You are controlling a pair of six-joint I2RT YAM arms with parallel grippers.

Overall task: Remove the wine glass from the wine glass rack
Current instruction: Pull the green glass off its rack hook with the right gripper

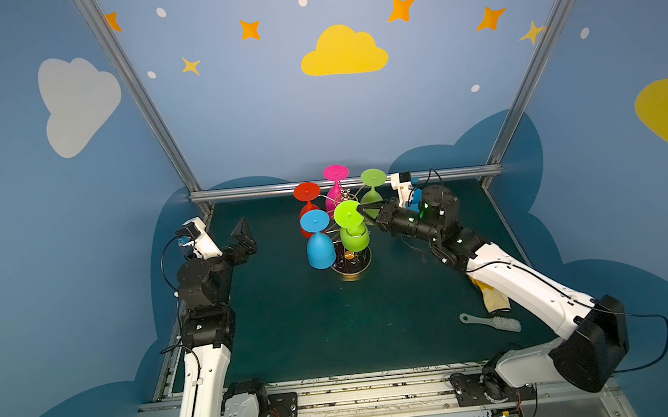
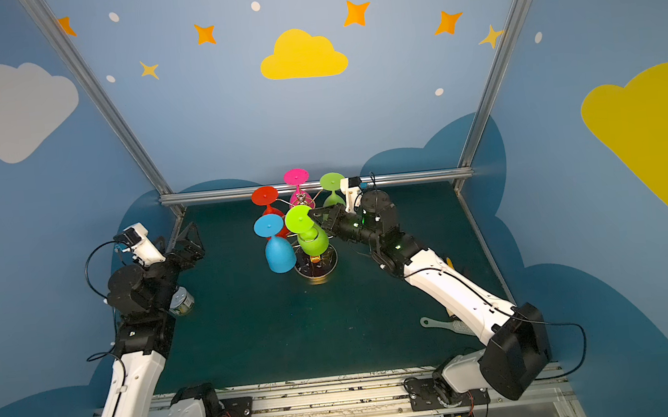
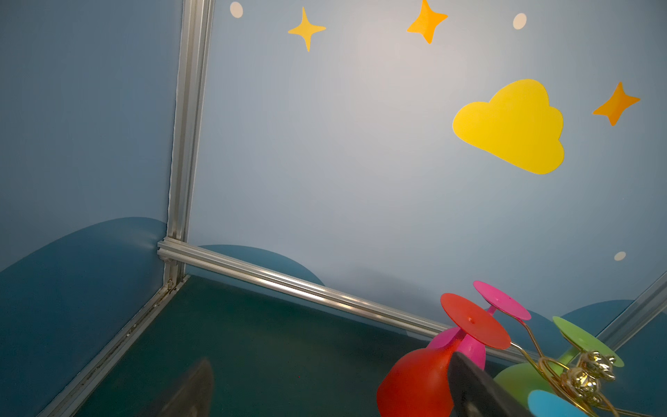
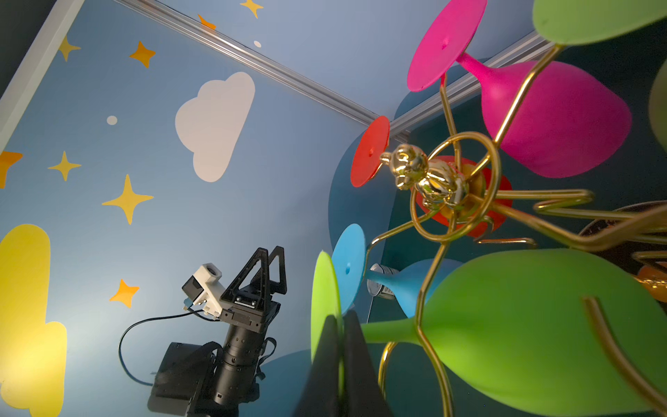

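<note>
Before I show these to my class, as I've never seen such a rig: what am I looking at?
A left arm and a right arm, both robotic, reach over a dark table; each ends in a two-fingered gripper. Two pictures look down from one overhead stereo camera; two come from cameras on the wrists. On the table: a gold rack hung with five upside-down glasses, a brush and a can. The right gripper is shut on the foot of the near green glass. The left gripper is open and empty, apart from the rack.
</note>
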